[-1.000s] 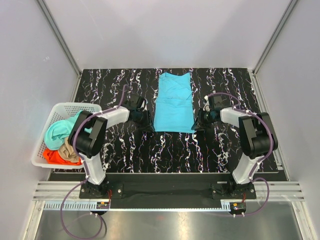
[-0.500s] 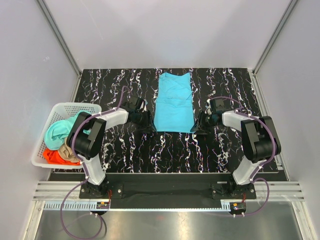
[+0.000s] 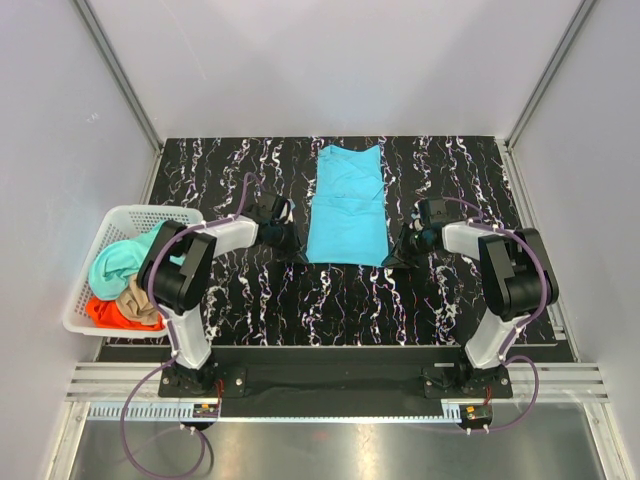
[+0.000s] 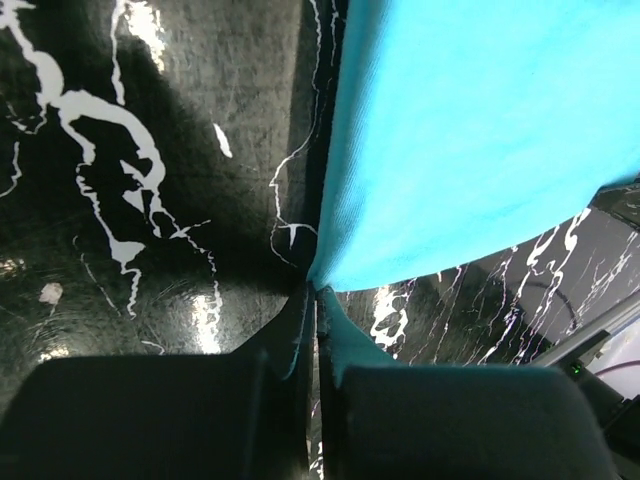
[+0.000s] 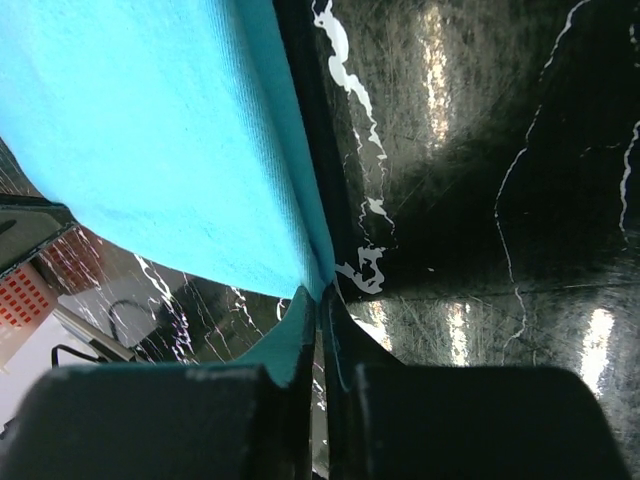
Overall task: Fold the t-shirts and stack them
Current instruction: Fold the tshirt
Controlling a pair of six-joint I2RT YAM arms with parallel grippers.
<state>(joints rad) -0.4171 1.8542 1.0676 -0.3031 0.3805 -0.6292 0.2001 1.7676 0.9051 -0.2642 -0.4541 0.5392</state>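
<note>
Even bright overhead light, wrist views dimmer, glare patches on table, foreground perhaps soft

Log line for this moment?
left claw: shut on cyan t-shirt near-left corner | right claw: shut on near-right corner | basket: other shirts

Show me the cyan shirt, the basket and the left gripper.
cyan shirt (image 3: 347,205): top view, middle of the cloth.
basket (image 3: 135,212): top view, far rim.
left gripper (image 4: 312,300): left wrist view, between its fingertips.

Cyan t-shirt; black white-veined table; white basket holding mint, tan, seemingly orange-red shirts.
</note>
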